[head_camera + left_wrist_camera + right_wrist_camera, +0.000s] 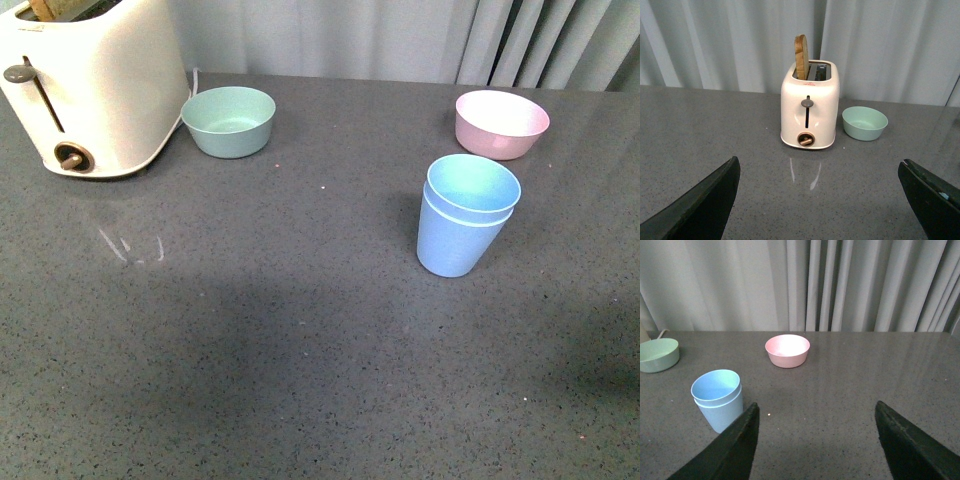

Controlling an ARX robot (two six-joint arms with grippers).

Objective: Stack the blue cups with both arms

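The two blue cups [463,217] stand nested, one inside the other, upright on the grey table, right of centre in the front view. They also show in the right wrist view [718,399], beside one dark finger. My right gripper [816,440] is open and empty, set back from the cups. My left gripper [821,192] is open and empty, facing the toaster; the cups do not show in its view. Neither arm shows in the front view.
A cream toaster [88,82] with a slice of bread stands at the back left. A mint-green bowl [229,121] sits beside it. A pink bowl [501,123] sits just behind the cups. Grey curtains hang behind the table.
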